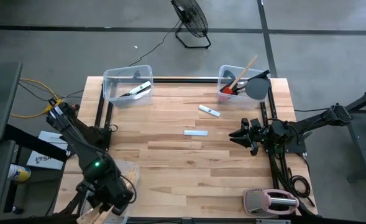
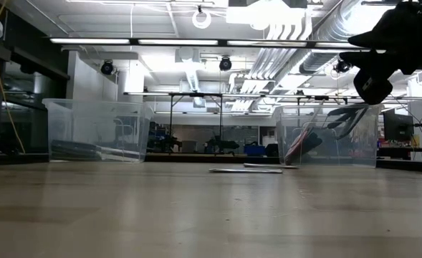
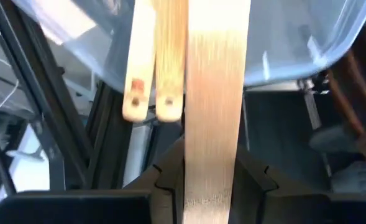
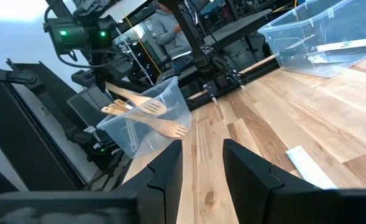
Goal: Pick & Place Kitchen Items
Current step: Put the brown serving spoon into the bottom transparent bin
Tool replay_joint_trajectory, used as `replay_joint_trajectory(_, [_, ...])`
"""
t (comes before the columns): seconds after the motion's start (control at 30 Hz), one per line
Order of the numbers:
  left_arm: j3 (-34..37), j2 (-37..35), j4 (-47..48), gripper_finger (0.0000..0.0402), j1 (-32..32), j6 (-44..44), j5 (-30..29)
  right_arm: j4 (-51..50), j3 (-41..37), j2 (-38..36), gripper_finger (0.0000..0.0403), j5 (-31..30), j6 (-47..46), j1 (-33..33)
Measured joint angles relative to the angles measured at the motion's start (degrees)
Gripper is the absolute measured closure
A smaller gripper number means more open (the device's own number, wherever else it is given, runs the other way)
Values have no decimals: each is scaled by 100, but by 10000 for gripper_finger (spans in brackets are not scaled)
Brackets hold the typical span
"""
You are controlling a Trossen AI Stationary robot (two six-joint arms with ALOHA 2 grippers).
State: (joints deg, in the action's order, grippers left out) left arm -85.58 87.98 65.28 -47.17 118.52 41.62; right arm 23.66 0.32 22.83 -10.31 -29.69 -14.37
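**Left gripper on a wooden utensil at the near-left bin; right arm waiting**

Landmark: the near-left bin, clear plastic, at the table's front-left corner.

Left gripper: directly over that bin's outer end. The high view shows only the arm's bulk covering the bin. The left wrist view supplies what the overhead hides: a broad wooden handle runs straight between my two fingers, clamped there. Two slimmer wooden handles hang just beside it, with the bin's clear wall behind.

The right wrist view gives a third angle on the same bin: forked wooden turners lean inside it, their heads against the clear wall.

Right gripper: well across the table from the near-left bin, hovering, fingers spread with bare wood between them.

Loose items: two white strips lie flat mid-table, far from the near-left bin. The low view shows them as two thin strips.

Far bins: one holds a knife; the other holds a red spatula, a wooden spoon and a grey spatula.
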Motion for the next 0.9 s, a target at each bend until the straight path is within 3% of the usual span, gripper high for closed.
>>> replay_joint_trajectory(0.5, [1107, -204, -1135, 322, 143, -120, 51, 2, 0, 0, 295, 0, 2, 2])
replay_joint_trajectory(0.9, [1410, -201, -1173, 322, 141, -428, 162, 2, 0, 0, 295, 0, 2, 0])
